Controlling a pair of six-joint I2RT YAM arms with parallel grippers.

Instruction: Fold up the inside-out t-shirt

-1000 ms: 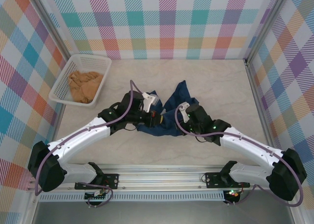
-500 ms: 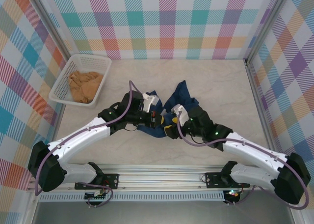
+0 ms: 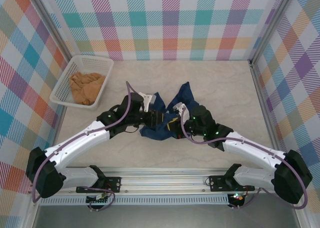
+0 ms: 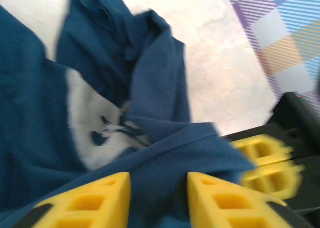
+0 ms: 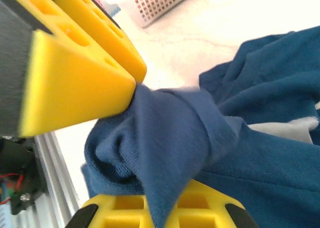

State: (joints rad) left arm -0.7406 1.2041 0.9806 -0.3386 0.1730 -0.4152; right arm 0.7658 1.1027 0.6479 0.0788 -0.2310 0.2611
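The t-shirt [image 3: 186, 94] is soft, light, limp knit. It will sag and drag wherever I don't carry it, and a thick bunch could creep out of a pinch. I judge it wants holding at a single-layer edge, a hem or a shoulder seam, not at a wad in the middle. For now it lies crumpled in the middle of the table [image 3: 225, 83], just ahead of both my wrists, with one lobe flung toward the far wall and the rest heaped under my fingers.

Up close, the t-shirt [image 4: 30, 118] is dark navy and rumpled in deep folds. A pale patch [image 4: 85, 123] with dark marks on it sits among them. I cannot pick out the collar or the sleeves for certain.

My right gripper [image 5: 150, 138] is clamped tight on a twisted roll of the navy cloth, which bulges out on both sides of the fingers. My left gripper [image 4: 159, 183] stands partly open. A fold of cloth crosses the gap between its fingers, and I judge nothing is pinched there. The two grippers sit just beside each other over the heap, left gripper [image 3: 162, 119] and right gripper [image 3: 175, 125].

Well off to the far left, a white basket [image 3: 102, 63] holds a tan-orange garment [image 3: 86, 87], apart from the t-shirt.
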